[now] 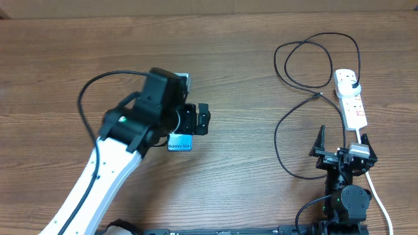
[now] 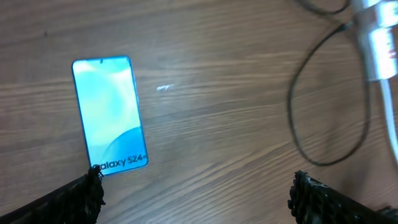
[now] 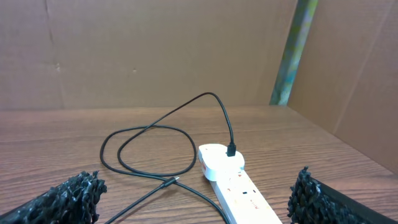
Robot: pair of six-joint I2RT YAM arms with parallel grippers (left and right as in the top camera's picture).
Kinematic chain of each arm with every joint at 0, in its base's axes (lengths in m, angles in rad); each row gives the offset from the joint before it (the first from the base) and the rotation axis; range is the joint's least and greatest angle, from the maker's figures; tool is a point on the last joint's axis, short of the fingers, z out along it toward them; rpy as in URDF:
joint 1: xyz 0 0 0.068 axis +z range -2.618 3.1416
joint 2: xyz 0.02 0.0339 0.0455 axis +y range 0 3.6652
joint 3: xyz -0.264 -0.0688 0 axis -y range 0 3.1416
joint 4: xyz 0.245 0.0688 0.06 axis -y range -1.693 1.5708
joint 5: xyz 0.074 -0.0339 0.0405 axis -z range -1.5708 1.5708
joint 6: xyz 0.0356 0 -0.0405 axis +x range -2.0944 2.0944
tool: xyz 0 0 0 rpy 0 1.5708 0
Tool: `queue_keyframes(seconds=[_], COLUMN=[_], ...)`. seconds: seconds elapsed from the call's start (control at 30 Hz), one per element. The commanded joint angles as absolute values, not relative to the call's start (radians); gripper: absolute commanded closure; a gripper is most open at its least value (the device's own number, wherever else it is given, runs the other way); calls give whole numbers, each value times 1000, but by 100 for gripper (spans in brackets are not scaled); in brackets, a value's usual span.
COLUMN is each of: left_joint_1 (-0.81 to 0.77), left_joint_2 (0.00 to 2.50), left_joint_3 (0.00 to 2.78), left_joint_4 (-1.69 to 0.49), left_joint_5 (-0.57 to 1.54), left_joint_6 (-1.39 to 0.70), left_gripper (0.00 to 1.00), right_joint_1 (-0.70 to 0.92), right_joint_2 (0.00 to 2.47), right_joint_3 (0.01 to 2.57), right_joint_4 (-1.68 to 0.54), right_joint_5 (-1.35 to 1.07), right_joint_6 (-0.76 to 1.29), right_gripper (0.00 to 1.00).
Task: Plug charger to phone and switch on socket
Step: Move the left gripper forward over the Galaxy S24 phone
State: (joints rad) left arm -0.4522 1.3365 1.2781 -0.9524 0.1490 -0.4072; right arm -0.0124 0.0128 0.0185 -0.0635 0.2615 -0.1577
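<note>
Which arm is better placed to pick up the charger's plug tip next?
Probably the right. The right gripper, open, sits close to the plug tip and the socket; the left gripper hangs open over the phone, well away from the tip.

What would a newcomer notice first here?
A slim smartphone with a light blue screen lies flat on the wooden table under the open left end effector. To the right, a long thin black cable loops over the wood to a white elongated power strip.
</note>
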Motion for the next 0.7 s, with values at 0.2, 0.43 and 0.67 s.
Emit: queue_keyframes(seconds=[0.2, 0.43, 0.67], left_joint_1=[-459, -459, -459], left_joint_2=[1483, 1546, 1612], left_joint_3=[1300, 1300, 1297], left_joint_4=[-931, -955, -971], left_joint_5=[117, 68, -143], left_joint_6=[-564, -546, -537], left_gripper=[0, 0, 0], right_joint_1=[-9, -9, -9], right_joint_2=[3, 3, 3], right_joint_3=[8, 8, 8], right_joint_4=[-57, -57, -57], right_joint_5=[261, 261, 261], right_joint_6=[-166, -166, -166], right_gripper=[0, 0, 0])
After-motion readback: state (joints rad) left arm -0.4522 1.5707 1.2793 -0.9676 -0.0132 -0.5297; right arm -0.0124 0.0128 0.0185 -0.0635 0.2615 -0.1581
